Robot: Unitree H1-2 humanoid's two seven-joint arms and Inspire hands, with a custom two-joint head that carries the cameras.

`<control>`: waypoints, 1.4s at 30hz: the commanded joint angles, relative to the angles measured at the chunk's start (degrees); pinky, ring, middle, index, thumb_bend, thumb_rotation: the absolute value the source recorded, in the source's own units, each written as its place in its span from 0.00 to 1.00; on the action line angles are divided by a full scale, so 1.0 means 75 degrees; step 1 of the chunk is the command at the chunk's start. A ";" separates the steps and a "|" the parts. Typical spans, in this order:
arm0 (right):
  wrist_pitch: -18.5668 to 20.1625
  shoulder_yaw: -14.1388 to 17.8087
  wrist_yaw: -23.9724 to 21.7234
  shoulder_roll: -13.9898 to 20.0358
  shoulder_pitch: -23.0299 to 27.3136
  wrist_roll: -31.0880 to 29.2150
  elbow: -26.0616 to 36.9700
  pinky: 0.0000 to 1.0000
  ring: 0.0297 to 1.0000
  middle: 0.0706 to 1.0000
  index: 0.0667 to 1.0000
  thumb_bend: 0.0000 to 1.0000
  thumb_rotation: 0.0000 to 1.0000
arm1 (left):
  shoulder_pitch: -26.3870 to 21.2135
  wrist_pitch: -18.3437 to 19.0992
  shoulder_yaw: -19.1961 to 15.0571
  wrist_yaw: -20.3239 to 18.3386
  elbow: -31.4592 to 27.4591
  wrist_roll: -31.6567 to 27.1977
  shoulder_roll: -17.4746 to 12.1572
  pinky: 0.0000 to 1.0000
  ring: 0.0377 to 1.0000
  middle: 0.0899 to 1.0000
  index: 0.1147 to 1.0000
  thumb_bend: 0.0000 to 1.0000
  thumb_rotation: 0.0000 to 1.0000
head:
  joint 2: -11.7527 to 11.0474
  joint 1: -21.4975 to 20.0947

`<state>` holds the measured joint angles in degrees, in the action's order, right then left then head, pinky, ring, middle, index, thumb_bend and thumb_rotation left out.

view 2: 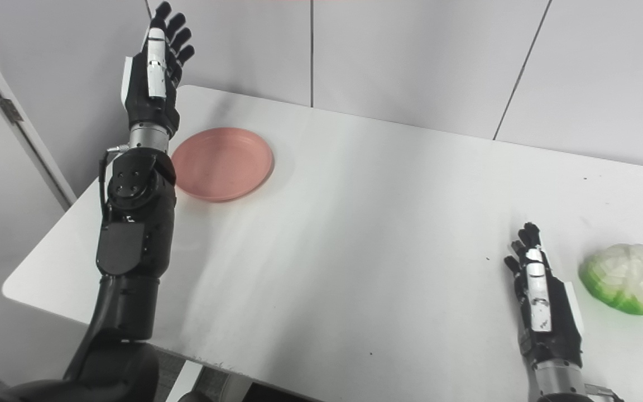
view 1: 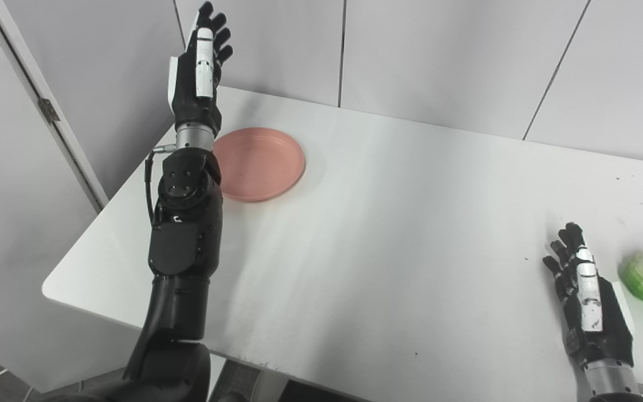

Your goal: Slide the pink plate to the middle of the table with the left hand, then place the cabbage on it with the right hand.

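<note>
Showing the opening stage of the task: pink plate (view 1: 259, 162) lying flat near the far left corner of the white desk (view 1: 388, 234), not yet in the middle. Left hand (view 1: 203, 61) raised above the desk's far left edge, just beyond and left of the plate, fingers extended and apart, holding nothing; forearm overlapping the plate's left rim in both views, contact with it not discernible. Posture judged as a set-up for reaching the plate's outer side and pushing it toward the centre. Cabbage (view 2: 626, 277) resting near the right edge of the desk, well apart from the plate. Right hand (view 2: 545, 301) low over the desk just left of the cabbage, fingers apart, empty, not touching it; judged to be waiting close by so that the later pick-up needs only a short reach.
</note>
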<state>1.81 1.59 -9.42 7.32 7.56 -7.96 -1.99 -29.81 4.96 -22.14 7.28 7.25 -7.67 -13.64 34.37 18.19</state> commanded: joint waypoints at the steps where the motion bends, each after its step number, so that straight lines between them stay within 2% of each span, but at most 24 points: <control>1: -0.0074 0.0038 -0.0017 0.0059 0.0013 -0.0023 -0.0107 1.00 1.00 1.00 0.99 0.24 1.00 | -0.0396 -0.0480 -0.0101 0.0086 0.0028 -0.0072 -0.0335 0.86 0.86 0.86 0.86 0.46 1.00 | -0.0010 0.0003; 9: -0.0031 0.0071 -0.0018 0.0048 0.0010 -0.0092 -0.0088 1.00 1.00 0.99 0.99 0.26 1.00 | -0.0396 -0.0489 -0.0322 0.0006 0.0860 -0.0463 -0.0747 0.84 0.86 0.86 0.86 0.47 1.00 | 0.0014 0.0062; 17: -0.0005 0.0055 -0.0002 0.0052 -0.0006 -0.0084 -0.0024 1.00 1.00 0.99 0.99 0.23 1.00 | -0.0411 -0.0575 -0.0512 -0.0059 0.1539 -0.0883 -0.0933 0.85 0.88 0.88 0.87 0.46 1.00 | 0.0010 0.0114; 23: -0.0064 0.0050 0.0057 0.0063 -0.0010 0.0044 -0.0043 1.00 0.99 0.99 0.99 0.22 1.00 | -0.0399 -0.0609 -0.0583 -0.0060 0.1903 -0.1158 -0.0995 0.84 0.87 0.86 0.84 0.45 1.00 | 0.0016 0.0111; 34: 0.0010 0.0046 0.0024 0.0056 -0.0040 0.0000 0.0068 1.00 1.00 0.99 0.99 0.21 1.00 | -0.0344 -0.0575 -0.0494 0.0042 0.2678 -0.1153 -0.1038 0.87 0.86 0.85 0.85 0.45 1.00 | 0.0058 0.0083; 42: 0.0024 0.0039 0.0018 0.0040 -0.0053 -0.0023 0.0088 1.00 1.00 0.99 0.99 0.22 1.00 | -0.0359 -0.0549 -0.0463 0.0060 0.3235 -0.1161 -0.0973 0.84 0.86 0.84 0.83 0.43 1.00 | 0.0081 0.0051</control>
<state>1.81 1.75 -9.21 7.46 7.12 -7.87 -1.49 -29.81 2.15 -25.88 7.84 32.11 -16.38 -19.25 34.98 18.54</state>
